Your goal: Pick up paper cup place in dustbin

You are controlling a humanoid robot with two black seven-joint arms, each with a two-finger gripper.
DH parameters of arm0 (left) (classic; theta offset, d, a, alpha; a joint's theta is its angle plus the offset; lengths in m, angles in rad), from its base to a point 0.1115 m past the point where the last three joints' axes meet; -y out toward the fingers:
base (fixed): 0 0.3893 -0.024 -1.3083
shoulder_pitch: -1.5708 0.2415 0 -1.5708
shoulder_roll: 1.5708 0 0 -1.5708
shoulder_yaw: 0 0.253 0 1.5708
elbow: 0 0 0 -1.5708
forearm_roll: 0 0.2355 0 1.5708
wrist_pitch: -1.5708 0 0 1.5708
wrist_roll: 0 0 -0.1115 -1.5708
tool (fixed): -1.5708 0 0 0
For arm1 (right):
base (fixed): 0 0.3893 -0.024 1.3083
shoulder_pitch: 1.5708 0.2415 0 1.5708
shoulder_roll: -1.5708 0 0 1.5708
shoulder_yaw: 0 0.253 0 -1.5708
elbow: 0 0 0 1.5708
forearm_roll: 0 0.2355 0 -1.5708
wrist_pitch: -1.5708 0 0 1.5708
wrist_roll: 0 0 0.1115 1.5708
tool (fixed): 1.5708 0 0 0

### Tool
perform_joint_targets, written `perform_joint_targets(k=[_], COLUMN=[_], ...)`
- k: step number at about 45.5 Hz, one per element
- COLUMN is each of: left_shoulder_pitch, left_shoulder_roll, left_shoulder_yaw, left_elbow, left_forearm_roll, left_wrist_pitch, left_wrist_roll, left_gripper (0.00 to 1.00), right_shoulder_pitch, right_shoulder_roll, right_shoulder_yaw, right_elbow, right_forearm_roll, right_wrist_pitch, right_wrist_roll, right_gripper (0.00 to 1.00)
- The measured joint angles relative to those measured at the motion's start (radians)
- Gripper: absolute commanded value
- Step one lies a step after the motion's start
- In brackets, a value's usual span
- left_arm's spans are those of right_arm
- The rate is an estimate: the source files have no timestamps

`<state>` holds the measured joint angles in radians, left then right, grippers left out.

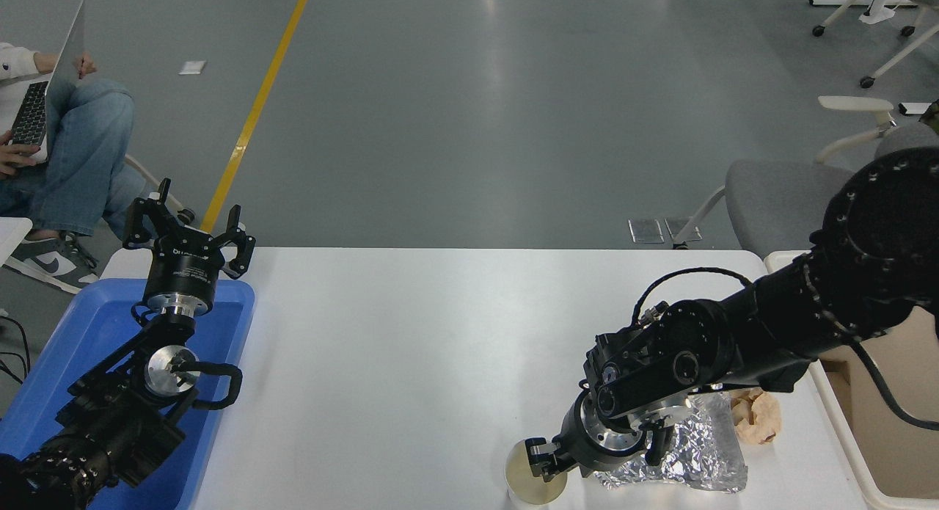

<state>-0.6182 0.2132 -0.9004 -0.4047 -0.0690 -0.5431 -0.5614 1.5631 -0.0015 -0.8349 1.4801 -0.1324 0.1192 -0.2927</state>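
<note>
The paper cup (pixel 524 484) stands upright at the table's near edge, right of centre, its inside in shadow. My right gripper (pixel 544 462) is low over the cup's right rim, reaching in from the right; its wrist hides how the jaws stand. The dustbin (pixel 891 414), cream-beige with deep walls, sits off the table's right end, partly behind my right arm. My left gripper (pixel 189 227) is parked open above the far end of the blue tray (pixel 81 334) at the lower left.
Crumpled foil (pixel 697 451) lies just right of the cup, under my right wrist, with a brown paper wad (pixel 759 416) beyond it. A person with a laptop (pixel 44 92) sits at the top left. A grey chair (pixel 777 194) stands behind the table's right end.
</note>
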Motion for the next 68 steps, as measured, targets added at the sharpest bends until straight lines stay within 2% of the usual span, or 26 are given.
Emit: perform_joint_targets(k=[18,25,32,39,49,68], left_shoulder_pitch=[0.000,0.000,-0.001,-0.001,0.000,0.000], left_shoulder_roll=[0.000,0.000,0.000,0.000,0.000,0.000], left_shoulder_yaw=[0.000,0.000,0.000,0.000,0.000,0.000], left_elbow=[0.000,0.000,0.000,0.000,0.000,0.000], left_forearm_roll=[0.000,0.000,0.000,0.000,0.000,0.000], left_wrist_pitch=[0.000,0.000,0.000,0.000,0.000,0.000], left_wrist_roll=[0.000,0.000,0.000,0.000,0.000,0.000], left_gripper=[0.99,0.99,0.99,0.99,0.99,0.99], right_shoulder_pitch=[0.011,0.066,0.174,0.320,0.555,0.861], right_shoulder_roll=[0.001,-0.001,-0.044,-0.101,-0.177,-0.271], right_shoulder_yaw=[-0.011,-0.012,-0.015,-0.050,-0.121,-0.208], right_elbow=[0.005,0.034,0.067,0.084,0.093,0.098], right_forearm_roll=[0.004,0.042,0.132,0.240,0.323,0.368], right_wrist_pitch=[0.002,0.023,0.139,0.328,0.540,0.649], right_wrist_roll=[0.000,0.000,0.001,0.004,0.008,0.011], right_gripper=[0.00,0.00,0.00,0.00,0.00,0.00])
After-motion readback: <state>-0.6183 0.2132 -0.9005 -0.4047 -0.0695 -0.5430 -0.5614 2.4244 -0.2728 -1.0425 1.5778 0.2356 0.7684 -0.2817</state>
